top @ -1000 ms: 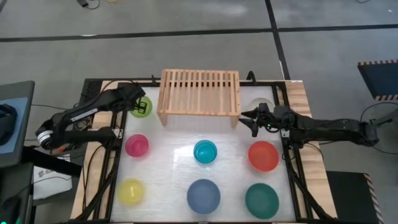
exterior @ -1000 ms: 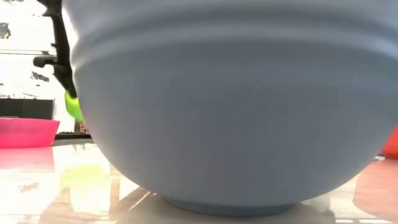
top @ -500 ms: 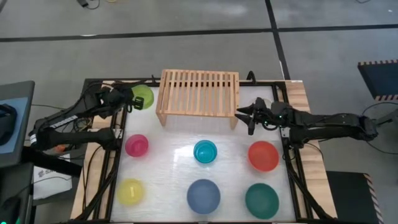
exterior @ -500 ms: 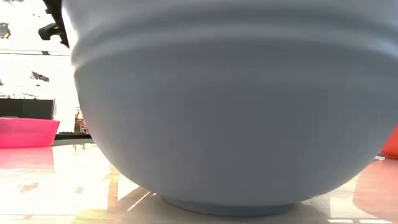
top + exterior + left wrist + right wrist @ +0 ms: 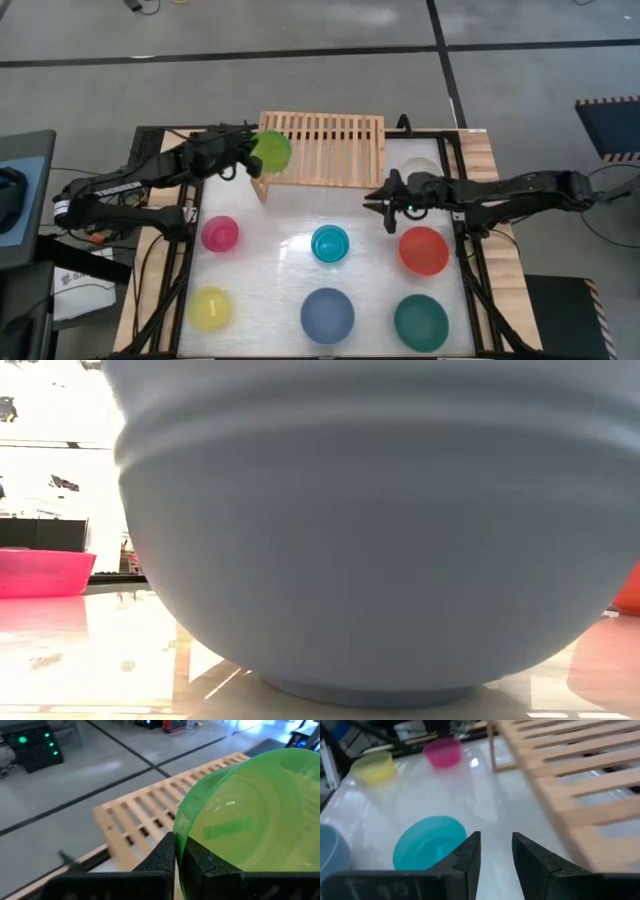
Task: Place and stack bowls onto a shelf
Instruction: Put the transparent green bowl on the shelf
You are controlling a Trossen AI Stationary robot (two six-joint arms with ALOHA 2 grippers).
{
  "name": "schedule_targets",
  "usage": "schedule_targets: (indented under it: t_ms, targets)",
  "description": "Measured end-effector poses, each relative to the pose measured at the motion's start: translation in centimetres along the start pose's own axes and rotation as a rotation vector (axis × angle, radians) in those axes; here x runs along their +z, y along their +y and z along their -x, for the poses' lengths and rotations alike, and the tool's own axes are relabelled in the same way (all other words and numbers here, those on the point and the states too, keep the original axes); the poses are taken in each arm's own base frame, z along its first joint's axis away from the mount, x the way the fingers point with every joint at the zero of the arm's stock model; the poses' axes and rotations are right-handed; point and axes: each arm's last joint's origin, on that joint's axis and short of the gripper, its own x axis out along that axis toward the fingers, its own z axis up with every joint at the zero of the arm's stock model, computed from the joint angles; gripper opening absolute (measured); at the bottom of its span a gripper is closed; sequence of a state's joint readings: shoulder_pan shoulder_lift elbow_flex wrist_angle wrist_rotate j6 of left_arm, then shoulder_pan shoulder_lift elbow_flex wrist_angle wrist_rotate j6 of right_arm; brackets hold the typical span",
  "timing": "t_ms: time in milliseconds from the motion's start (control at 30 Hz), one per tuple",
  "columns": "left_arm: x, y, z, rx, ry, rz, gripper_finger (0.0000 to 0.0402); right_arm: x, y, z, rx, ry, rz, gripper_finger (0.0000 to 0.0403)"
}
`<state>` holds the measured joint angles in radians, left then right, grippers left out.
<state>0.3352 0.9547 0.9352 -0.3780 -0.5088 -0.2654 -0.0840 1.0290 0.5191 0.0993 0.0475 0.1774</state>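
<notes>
My left gripper (image 5: 252,157) is shut on the small lime green bowl (image 5: 271,150), which it holds above the left end of the light-wood shelf (image 5: 330,148). My right gripper (image 5: 385,203) is open and empty above the table, between the shelf's right leg, the cyan bowl (image 5: 329,243) and the red bowl (image 5: 423,250). The cream white bowl (image 5: 420,168) sits behind the right arm, partly hidden. The pink bowl (image 5: 220,234), yellow bowl (image 5: 211,307), slate blue bowl (image 5: 327,314) and dark green bowl (image 5: 420,322) rest on their bases on the table. My left gripper pinches the lime green bowl's rim (image 5: 176,832), one finger (image 5: 162,854) outside the wall and the other inside. The fingers come from the table's left side. The bowl is lifted clear and tilted, above the slats at the shelf's left end (image 5: 135,817).
The slate blue bowl (image 5: 370,530) fills the low view, with the pink bowl (image 5: 40,572) to its left. In the right wrist view the cyan bowl (image 5: 427,847) lies just ahead of the fingers and the shelf's slats (image 5: 570,770) run alongside. Bare table (image 5: 270,260) lies between the bowls.
My left gripper has lifted the lime green bowl off the table's far left corner and carried it up and rightward over the shelf's left end. My right gripper has moved leftward and slightly nearer, toward the cyan bowl.
</notes>
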Motion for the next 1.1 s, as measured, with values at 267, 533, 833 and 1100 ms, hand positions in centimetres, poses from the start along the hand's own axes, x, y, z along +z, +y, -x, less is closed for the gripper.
schedule_targets:
  t_ms: [267, 533, 833, 1100]
  targets:
    - [-1.0, -1.0, -3.7, 0.037, 0.060, -0.047, 0.0000, -0.9, 0.2, -2.3, -0.016, 0.090, 0.027, 0.0114]
    - [-0.6, -0.7, -5.1, -0.013, 0.044, 0.005, 0.0000, -1.5, -2.8, -3.3, -0.167, 0.138, -0.014, 0.0101]
    - [-0.4, 0.4, -5.6, -0.002, 0.052, 0.043, 0.0000, -1.1, -2.5, -2.9, -0.126, 0.112, -0.017, 0.0097]
    - [-0.4, 3.0, -6.4, 0.032, 0.100, 0.147, 0.0000, 0.2, -0.3, -0.9, -0.005, 0.018, -0.016, 0.0100]
